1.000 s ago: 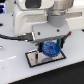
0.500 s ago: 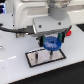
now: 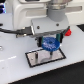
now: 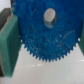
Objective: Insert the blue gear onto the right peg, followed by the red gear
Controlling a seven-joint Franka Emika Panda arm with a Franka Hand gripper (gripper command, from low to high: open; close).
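Gripper (image 3: 51, 42) is clenching the blue gear (image 3: 51, 43) (teeth pressed against green pads (image 4: 8, 47)), holding it tilted just above the pale plate with a dark rim (image 3: 44, 56) on white worktop (image 3: 65, 70).

The blue gear (image 3: 50, 43) is a bright, saturated blue, its toothed rim showing the same blue in the wrist view (image 4: 47, 35), with a pale grey-beige centre hole. Below the gear lies a pale plate (image 3: 41, 56) with a dark rim, on a white table (image 3: 65, 72). Beside the gear are the gripper's dull green pads (image 4: 10, 47).
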